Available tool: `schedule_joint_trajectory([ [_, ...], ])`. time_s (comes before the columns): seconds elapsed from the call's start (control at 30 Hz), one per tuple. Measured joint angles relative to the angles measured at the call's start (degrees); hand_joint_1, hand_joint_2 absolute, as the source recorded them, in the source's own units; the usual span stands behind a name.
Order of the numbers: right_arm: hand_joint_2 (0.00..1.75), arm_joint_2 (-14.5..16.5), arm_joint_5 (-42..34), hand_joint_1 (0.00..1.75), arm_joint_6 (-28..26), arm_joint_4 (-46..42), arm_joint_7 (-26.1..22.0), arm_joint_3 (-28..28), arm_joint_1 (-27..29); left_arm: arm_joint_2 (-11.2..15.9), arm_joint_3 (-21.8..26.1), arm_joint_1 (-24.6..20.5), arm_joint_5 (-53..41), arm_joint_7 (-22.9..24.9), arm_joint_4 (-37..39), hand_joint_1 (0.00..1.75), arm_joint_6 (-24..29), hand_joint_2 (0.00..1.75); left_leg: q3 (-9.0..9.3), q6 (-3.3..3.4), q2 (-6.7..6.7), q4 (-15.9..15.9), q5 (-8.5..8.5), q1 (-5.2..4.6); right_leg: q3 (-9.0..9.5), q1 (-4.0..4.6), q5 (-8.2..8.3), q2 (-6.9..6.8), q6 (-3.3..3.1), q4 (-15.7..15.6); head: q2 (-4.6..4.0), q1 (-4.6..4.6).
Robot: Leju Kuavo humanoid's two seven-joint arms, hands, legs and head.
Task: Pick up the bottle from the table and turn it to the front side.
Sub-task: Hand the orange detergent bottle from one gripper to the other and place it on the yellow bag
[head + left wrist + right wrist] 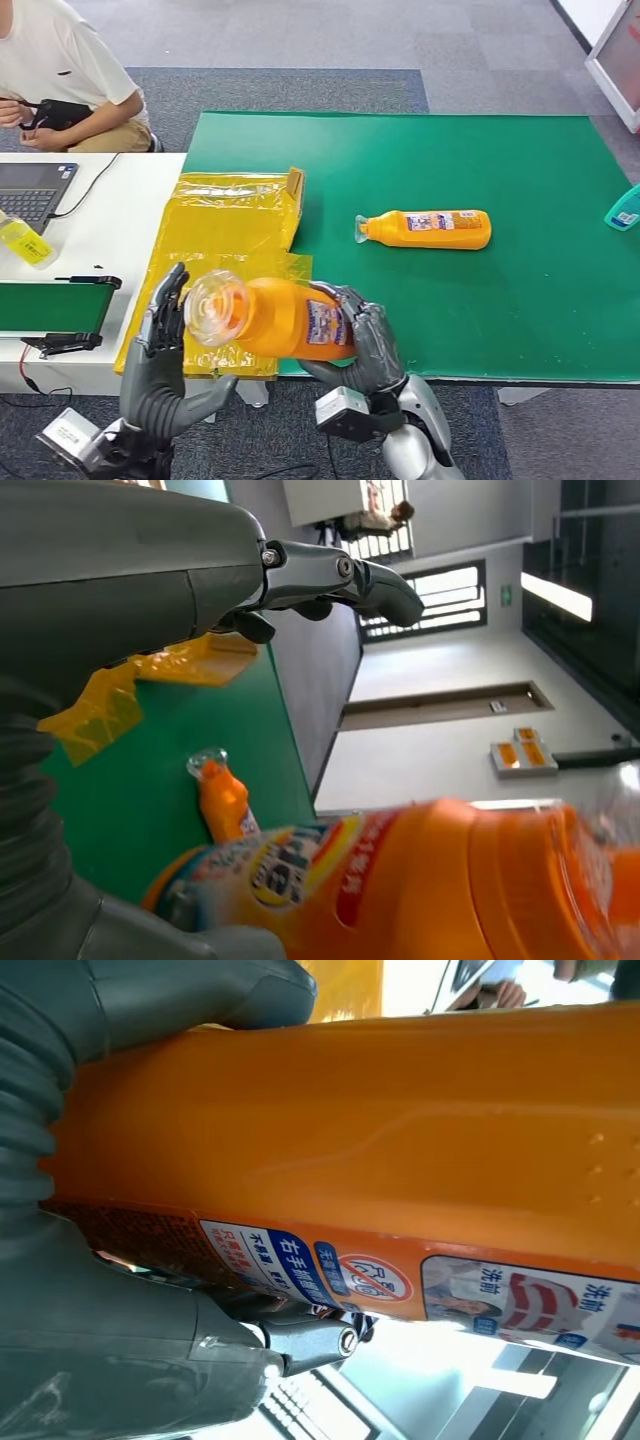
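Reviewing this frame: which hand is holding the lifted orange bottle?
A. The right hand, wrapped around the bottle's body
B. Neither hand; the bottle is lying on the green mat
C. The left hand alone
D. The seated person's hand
A. In the head view the right hand grips the lifted orange bottle around its labelled body, while the left hand stands open beside the cap end.

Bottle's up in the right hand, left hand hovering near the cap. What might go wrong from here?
The right hand grips the held bottle only at its base end, with the cap end jutting out unsupported, so it may tip or slip. The open left hand is close to the cap and might knock it.
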Motion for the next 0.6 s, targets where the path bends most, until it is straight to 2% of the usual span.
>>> schedule_joint_trajectory([
  [0.23,1.75,0.3,1.2,1.75,0.6,2.8,0.2,3.6,-0.7,3.2,-6.5,-3.4,-0.5,1.0,1.4,0.00,1.9,1.75,-0.01,0.01,0.00,0.0,0.01,0.00,-0.01,0.00,0.00,0.00,0.00,0.0,0.00,0.00],
  [0.6,1.75,0.7,3.0,1.75,-1.1,6.5,1.2,9.1,-3.4,4.8,-11.1,-8.5,-1.8,3.9,3.3,0.00,2.8,1.75,-0.01,0.01,0.01,0.0,0.02,0.00,-0.02,0.00,0.00,0.00,0.00,0.0,0.00,0.00],
])
